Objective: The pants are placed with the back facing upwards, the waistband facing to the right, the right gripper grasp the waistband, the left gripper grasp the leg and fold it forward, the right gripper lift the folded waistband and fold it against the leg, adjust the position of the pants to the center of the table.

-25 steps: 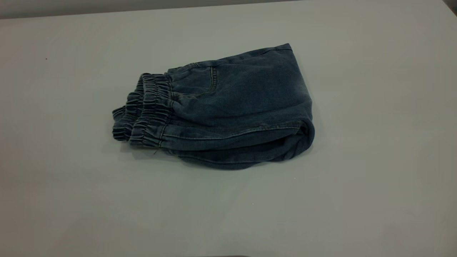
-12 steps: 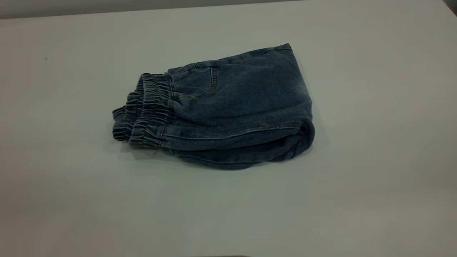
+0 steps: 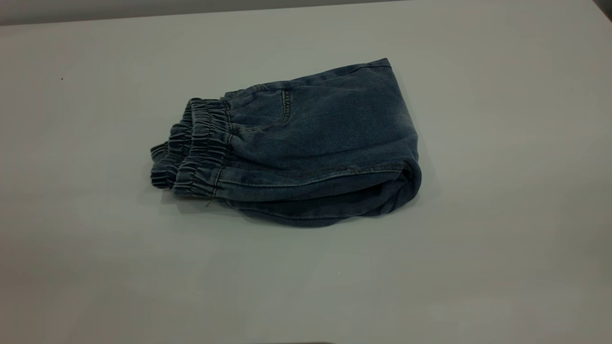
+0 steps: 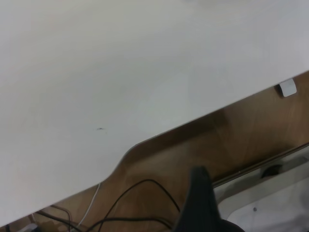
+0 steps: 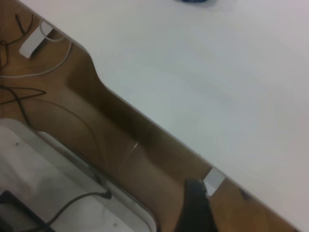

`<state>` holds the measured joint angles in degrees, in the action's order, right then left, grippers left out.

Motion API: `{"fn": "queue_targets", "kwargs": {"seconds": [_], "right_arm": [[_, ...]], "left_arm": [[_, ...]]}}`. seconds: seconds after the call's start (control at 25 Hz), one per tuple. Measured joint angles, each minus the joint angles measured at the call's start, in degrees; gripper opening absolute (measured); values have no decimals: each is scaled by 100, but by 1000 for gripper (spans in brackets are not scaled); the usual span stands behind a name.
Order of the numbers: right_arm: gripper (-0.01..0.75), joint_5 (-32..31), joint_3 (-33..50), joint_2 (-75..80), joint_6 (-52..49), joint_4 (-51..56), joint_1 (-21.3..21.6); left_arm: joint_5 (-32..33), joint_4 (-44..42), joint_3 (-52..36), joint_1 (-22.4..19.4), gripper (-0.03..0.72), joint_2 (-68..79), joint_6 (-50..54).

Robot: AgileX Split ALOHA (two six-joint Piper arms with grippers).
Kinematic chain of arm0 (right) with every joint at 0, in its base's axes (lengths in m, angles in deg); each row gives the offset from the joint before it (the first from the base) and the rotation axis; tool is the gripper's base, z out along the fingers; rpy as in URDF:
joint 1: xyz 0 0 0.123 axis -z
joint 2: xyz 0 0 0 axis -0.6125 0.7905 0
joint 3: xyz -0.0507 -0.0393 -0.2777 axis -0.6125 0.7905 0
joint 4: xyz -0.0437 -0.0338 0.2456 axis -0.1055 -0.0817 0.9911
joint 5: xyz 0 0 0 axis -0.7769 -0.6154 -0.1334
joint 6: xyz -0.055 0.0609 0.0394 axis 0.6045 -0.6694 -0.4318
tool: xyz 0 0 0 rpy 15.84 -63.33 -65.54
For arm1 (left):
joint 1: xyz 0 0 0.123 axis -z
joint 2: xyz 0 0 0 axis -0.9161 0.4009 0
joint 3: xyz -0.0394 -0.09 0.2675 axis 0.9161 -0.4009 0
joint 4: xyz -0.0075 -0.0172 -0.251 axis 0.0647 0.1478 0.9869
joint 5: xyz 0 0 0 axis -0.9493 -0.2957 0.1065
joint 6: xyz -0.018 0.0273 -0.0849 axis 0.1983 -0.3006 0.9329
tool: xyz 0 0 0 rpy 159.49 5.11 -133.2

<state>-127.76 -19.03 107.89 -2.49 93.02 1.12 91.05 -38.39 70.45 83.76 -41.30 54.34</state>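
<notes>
lying folded on the bench, the pants sit roughly in the middle of the exterior view, with bare pale surface on every side. going from the near edge back: first a wide strip of bench, then the lower folded layer of denim bulging out from under the top layer along the near side of the bundle. above it a stitched hem runs across the top layer. the gathered elastic waistband is stacked in two ruffled layers at the left end of the bundle, and the rounded fold is at the right end. farther back a curved pocket seam shows on the top layer, and the far corner of the denim points toward the bench's back edge.

neither arm shows in the exterior view. the left claw appears only as one dark finger beyond the bench edge, over a brown floor with black cables; whether it is clenched or released i cannot tell. the right claw is likewise a single dark finger off the bench edge, and again i cannot tell its state.
</notes>
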Motion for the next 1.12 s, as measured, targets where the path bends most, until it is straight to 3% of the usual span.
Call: {"fn": "queue_targets", "kwargs": {"seconds": [0.48,0.64,0.88,1.0,1.12], "right_arm": [[449,0,0,-317,-6,35,37],[449,-17,0,-711,-6,202,873],[449,-42,0,-1223,-6,240,2661],[449,-42,0,-1644,-6,240,3068],[449,-69,0,-2091,-6,252,3159]], "left_arm": [[0,0,0,0,496,0,0],[0,0,0,-354,496,0,-5],[0,0,0,-1262,496,-43,-5],[0,0,0,-1497,496,-238,-5],[0,0,0,-1571,496,-593,-5]]}}
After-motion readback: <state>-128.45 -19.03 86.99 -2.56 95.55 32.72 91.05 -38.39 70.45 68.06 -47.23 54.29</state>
